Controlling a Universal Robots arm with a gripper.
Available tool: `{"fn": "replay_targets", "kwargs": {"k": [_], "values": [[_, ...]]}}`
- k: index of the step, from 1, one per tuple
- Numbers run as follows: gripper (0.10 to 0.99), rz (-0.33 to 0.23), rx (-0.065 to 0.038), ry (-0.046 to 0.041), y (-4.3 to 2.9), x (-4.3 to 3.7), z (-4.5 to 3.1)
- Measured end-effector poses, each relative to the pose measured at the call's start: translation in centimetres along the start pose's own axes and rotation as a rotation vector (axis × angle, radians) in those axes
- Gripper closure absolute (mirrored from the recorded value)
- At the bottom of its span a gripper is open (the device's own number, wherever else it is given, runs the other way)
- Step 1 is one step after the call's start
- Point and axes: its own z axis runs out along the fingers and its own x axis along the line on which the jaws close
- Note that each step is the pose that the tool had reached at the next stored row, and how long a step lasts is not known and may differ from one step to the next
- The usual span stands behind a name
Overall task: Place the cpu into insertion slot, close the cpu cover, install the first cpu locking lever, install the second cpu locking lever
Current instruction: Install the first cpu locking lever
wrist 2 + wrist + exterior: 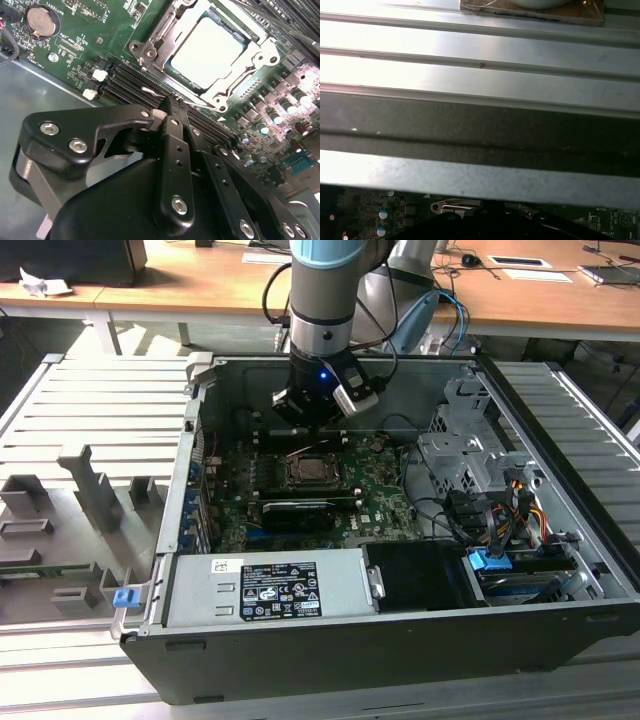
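CPU seated in its socket, claw held just above and to one side

The cpu [209,50] is seen lying flat in the insertion slot on the motherboard [95,30], framed by the cpu cover [172,30], which appears lowered around it (whether latched cannot be told). The claw [172,107] is held with its fingers drawn together on nothing, tips over the black memory slots [130,82] just beside the socket. In the exterior view the claw [312,420] hangs above the far edge of the socket [308,472].
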Motion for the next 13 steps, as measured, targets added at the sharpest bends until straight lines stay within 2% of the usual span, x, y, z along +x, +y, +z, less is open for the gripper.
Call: {"fn": "replay_targets", "kwargs": {"k": [13], "values": [[0.980, 0.000, 0.000, 0.0000, -0.02, -0.11, 0.21]]}}
